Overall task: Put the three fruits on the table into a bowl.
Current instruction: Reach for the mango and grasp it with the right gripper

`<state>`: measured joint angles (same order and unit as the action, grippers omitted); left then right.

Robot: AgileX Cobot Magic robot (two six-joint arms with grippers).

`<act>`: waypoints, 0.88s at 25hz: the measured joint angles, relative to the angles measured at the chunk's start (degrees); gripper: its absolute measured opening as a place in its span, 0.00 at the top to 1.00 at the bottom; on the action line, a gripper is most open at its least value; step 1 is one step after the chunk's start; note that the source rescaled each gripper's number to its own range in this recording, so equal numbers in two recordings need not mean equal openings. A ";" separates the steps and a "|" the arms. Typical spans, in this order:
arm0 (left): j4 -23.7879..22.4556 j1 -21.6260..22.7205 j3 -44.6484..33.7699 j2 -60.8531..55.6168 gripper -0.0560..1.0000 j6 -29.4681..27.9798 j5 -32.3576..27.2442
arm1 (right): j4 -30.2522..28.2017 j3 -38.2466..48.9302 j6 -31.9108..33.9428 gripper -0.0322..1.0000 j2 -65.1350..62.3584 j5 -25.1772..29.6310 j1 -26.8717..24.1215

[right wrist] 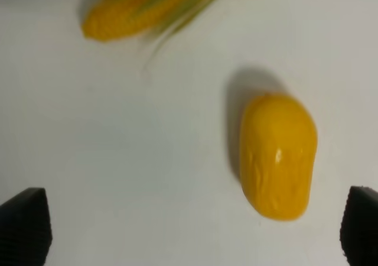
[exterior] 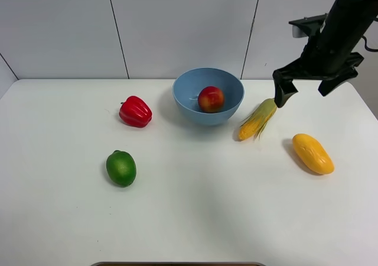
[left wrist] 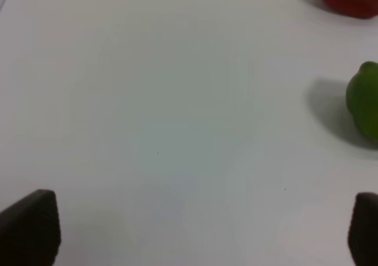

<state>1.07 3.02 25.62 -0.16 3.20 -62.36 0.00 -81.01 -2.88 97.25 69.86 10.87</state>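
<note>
Right gripper (exterior: 304, 93): jaws spread wide, nothing held.
Mango (right wrist: 277, 156): ahead of the jaws, off-centre; I'd centre, then close across its width (skin looks slick).
Corn cob (exterior: 257, 118): close by; avoid.

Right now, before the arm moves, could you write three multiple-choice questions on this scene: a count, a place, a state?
1. How many fruits of the task lie on the plain white table, outside the deep light-blue bowl? A) none B) two C) three
2. Where is the round red-yellow pomegranate? A) inside the bowl B) on the table C) in an end effector
3. How is the right end effector? A) open and empty B) shut on a fruit C) shut and empty
Answers: 1 B, the glossy green oval fruit and the elongated yellow-orange mango rest there; 2 A, it sits in the bowl; 3 A, its fingers stand wide apart, holding nothing.
</note>
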 joint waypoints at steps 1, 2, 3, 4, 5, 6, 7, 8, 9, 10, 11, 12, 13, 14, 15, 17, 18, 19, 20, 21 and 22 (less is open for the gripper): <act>0.00 0.00 0.00 0.00 0.00 0.00 0.00 | 0.00 1.16 0.00 0.01 0.00 0.05 -0.74; 0.00 0.00 0.00 0.00 0.00 0.00 0.00 | 0.00 2.14 -0.07 0.00 0.00 0.05 -1.39; 0.00 0.00 0.00 0.00 0.00 0.00 0.00 | 0.31 2.90 -0.20 0.00 0.00 0.05 -2.17; 0.00 0.00 0.00 0.00 0.00 0.00 0.00 | 0.39 3.34 -0.53 0.00 0.00 0.05 -2.95; 0.00 0.00 0.00 0.00 0.00 0.00 0.00 | 0.39 3.69 -0.92 0.00 0.00 -0.06 -3.59; 0.00 0.00 0.00 0.00 0.00 0.00 0.00 | 0.39 3.82 -1.47 0.00 0.00 0.00 -4.29; 0.00 0.00 0.00 0.00 0.00 0.00 0.00 | 0.39 3.82 -1.65 0.00 0.00 -0.07 -4.92; 0.00 0.00 0.00 0.00 0.00 0.00 0.00 | 0.39 3.82 -1.70 0.00 0.00 -0.07 -5.46; 0.00 0.00 0.00 0.00 0.00 0.00 0.00 | 0.39 3.89 -1.85 0.00 0.00 -0.07 -5.91; 0.00 0.00 0.00 0.00 0.00 0.00 0.00 | 0.39 3.90 -2.05 0.00 0.00 -0.07 -6.38; 0.00 0.00 0.00 0.00 0.00 0.00 0.00 | 0.39 3.90 -2.17 0.00 0.00 -0.07 -6.78; 0.00 0.00 0.00 0.00 0.00 0.00 0.00 | 0.39 3.90 -2.39 0.00 0.00 -0.07 -7.12; 0.00 0.00 0.00 0.00 0.00 0.00 0.00 | 0.39 3.90 -2.82 0.00 0.00 -0.07 -7.47; 0.00 0.00 0.00 0.00 0.00 0.00 0.00 | 0.39 3.90 -3.14 0.00 0.00 -0.07 -7.86; 0.00 0.00 0.00 0.00 0.00 0.00 0.00 | 0.39 3.90 -3.33 0.00 0.00 -0.07 -8.32; 0.00 0.00 0.00 0.00 0.00 0.00 0.00 | 0.39 3.90 -4.10 0.00 0.00 -0.07 -9.18; 0.00 0.00 0.00 0.00 0.00 0.00 0.00 | 0.39 3.90 -4.27 0.00 0.00 -0.07 -9.68; 0.00 0.00 0.00 0.00 0.00 0.00 0.00 | 0.39 3.90 -4.38 0.00 0.00 -0.07 -10.09; 0.00 0.00 0.00 0.00 0.00 0.00 0.00 | 0.39 3.95 -4.50 0.00 0.00 -0.07 -10.59; 0.00 0.00 0.00 0.00 0.00 0.00 0.00 | 0.33 4.17 -4.61 0.00 0.00 -0.23 -11.00; 0.00 0.00 0.00 0.00 0.00 0.00 0.00 | 0.33 4.50 -4.73 0.00 0.00 -0.35 -11.35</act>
<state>1.07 3.02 25.62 -0.16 3.20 -62.36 0.33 -76.51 -7.61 97.25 69.51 -0.48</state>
